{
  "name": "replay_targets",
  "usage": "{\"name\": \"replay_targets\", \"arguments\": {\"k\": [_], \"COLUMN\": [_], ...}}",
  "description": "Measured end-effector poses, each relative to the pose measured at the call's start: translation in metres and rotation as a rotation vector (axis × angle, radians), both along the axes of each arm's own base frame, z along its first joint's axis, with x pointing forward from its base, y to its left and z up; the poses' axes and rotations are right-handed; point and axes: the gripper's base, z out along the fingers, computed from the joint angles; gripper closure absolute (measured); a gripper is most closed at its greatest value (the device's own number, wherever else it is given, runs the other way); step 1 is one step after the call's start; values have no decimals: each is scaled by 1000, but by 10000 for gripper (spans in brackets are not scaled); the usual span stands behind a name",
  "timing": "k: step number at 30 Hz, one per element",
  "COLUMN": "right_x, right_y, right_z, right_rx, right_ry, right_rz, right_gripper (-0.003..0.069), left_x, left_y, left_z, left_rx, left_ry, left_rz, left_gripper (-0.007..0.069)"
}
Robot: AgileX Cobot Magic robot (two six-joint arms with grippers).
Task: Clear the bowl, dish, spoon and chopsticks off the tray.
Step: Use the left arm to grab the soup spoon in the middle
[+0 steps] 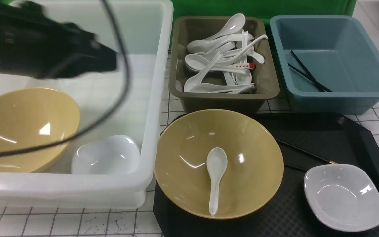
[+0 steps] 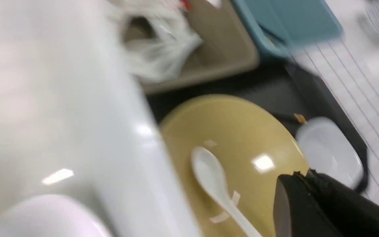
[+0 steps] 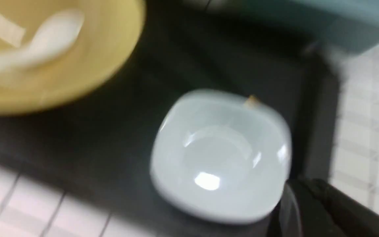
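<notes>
The mustard-yellow bowl sits on the left part of the black tray, with the white spoon lying inside it, handle toward me. The small white dish sits at the tray's near right. The black chopsticks lie between bowl and dish, gold band next to the dish. My left gripper, blurred, hangs over the white bin; in the left wrist view it is shut and empty above the bowl. My right gripper is shut and empty beside the dish; it is out of the front view.
A translucent white bin at the left holds another yellow bowl and a white dish. An olive-brown tub behind the tray holds several white spoons. A blue tub at back right holds black chopsticks.
</notes>
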Motion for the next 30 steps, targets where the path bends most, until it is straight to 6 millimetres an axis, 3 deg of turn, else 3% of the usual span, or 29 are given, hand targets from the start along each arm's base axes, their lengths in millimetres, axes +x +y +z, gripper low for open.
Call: {"name": "replay_targets", "arguments": {"k": [5,10,13,17,18,20,24,26,30], "right_x": [12,27,36,44,45,48,49,49,49], "right_y": [8,15,16,17,17,17,18,18,19], "right_z": [-13,-21,-22,-21,-21,-20,-26,-30,-32], "right_rx": [-31,-45,-52,-48,-48,-45,-28,-14,5], "right_ry": [146,185,151,109,105,82,61,58,56], "right_rz": [87,125,127,117,116,111,100,93,86], "right_gripper": [624,624,624,624,624,624,622,622,622], "left_x": [7,17,27,44,45,57,67,69,72], "left_y": [-64,-125,-148,-169,-170,-181,-191,-197,-202], "left_z": [-26,-56,-70,-96,-97,-116,-135,-152,-179], "left_rx": [183,422,556,669,671,723,742,739,760], "left_ry": [103,120,114,192,192,247,295,347,412], "left_rz": [-172,-257,-273,-283,-282,-288,-289,-301,-303], "left_gripper": [631,620,570,412,401,259,116,78,96]}}
